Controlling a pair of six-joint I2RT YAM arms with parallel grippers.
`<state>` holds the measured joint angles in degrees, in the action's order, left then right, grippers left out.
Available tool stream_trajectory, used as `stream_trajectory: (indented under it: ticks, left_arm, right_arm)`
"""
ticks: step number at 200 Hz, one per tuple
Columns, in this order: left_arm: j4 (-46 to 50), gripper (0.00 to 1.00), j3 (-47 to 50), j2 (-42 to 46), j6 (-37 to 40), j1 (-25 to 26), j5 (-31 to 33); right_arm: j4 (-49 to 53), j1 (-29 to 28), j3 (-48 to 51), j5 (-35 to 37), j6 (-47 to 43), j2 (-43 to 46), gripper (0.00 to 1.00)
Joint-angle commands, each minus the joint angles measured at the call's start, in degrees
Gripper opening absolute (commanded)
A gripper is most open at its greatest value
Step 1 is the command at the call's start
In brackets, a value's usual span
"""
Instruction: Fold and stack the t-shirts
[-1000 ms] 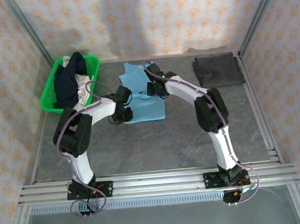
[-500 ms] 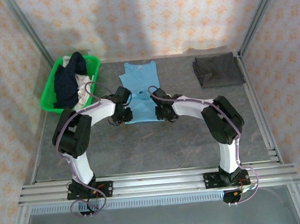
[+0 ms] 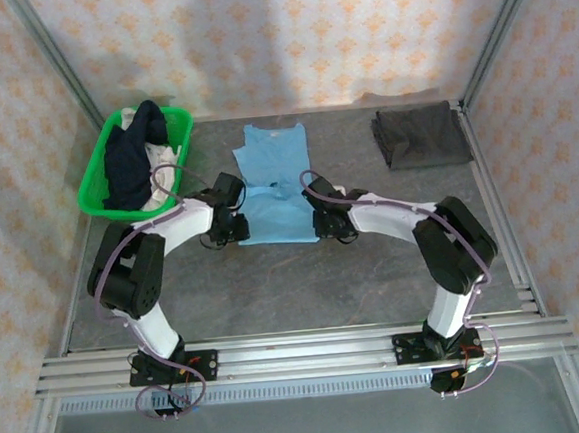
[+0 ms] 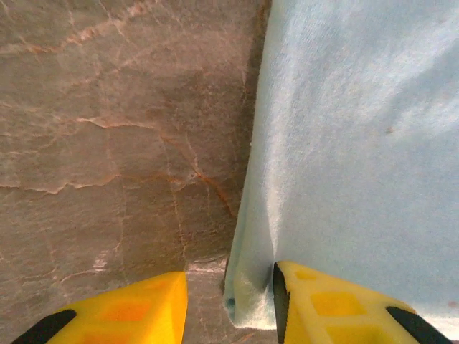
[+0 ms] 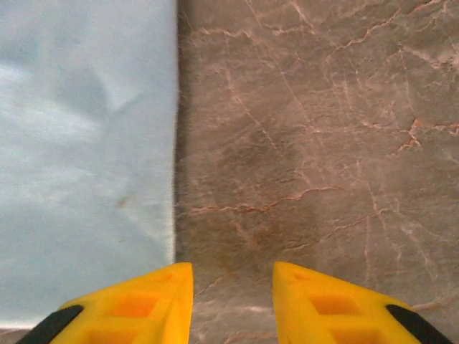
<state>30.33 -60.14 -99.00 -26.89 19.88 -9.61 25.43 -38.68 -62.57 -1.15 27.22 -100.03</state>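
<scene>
From above, the green basket (image 3: 93, 172) holds a navy t-shirt (image 3: 130, 159) and a white t-shirt (image 3: 163, 181). The light blue t-shirt (image 3: 272, 183) lies mid-table, and the right arm (image 3: 389, 209) has come back to its near edge. In the left wrist view, the left fingers (image 4: 129, 312) stand parted astride the shirt's corner. In the right wrist view, the right fingers (image 5: 323, 301) stand parted over the bare table (image 5: 323, 143).

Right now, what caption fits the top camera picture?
Left claw and right claw at near corners of the light blue t-shirt.
</scene>
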Motion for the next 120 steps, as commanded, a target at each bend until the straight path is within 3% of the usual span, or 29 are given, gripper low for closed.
stream_trajectory:
  ticks: [1, 27, 86, 120]
  left_arm:
    - [0.9, 0.40, 0.9, 1.5, -0.5, 0.0, 0.6]
    - [-1.3, 0.41, 1.6, 0.5, -1.0, 0.0, -1.8]
    - [-3.2, 0.45, 3.6, -0.2, -1.6, -0.7, -3.3]
    - [-6.3, 0.37, 5.2, -0.9, -2.4, -0.8, -6.3]
  right_arm:
    - [-2.6, -1.0, 1.2, -1.4, 3.0, 1.7, 0.37]
    - [-7.2, -1.2, 2.9, -6.1, 5.5, -0.5, 0.41]
    - [-6.3, -3.8, 2.1, -5.4, 5.8, -4.3, 0.44]
    - [-6.8, -3.8, 1.4, -5.5, 6.3, -5.8, 0.39]
